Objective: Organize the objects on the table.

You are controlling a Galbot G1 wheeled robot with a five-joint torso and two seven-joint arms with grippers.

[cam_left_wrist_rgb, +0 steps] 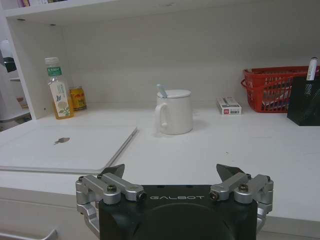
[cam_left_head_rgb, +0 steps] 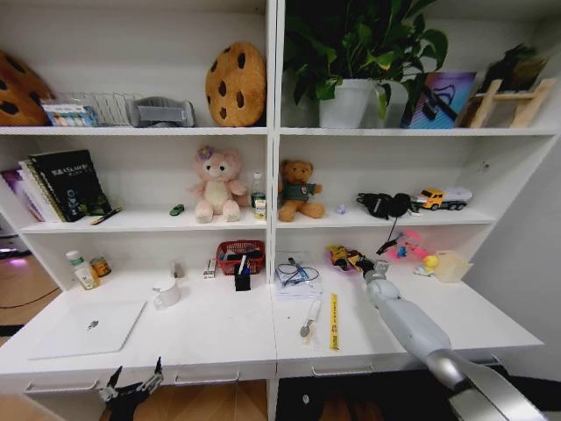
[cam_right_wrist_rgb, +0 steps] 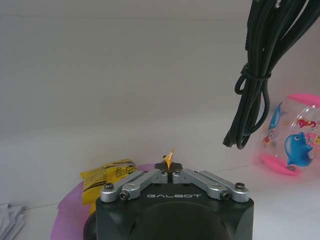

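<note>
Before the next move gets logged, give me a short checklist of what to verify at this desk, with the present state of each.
1. Right gripper shut on something: ok, its tips pinch a small yellow scrap.
2. What that scrap belongs to: cannot tell; a yellow packet lies on the pink dish beside it.
3. Left gripper open and free: ok, it is low at the table front edge.
4. Laptop lid closed, lying flat: ok.
5. White mug upright, apart from the laptop: ok.
6. Hanging black cable away from the right gripper: ok.
</note>
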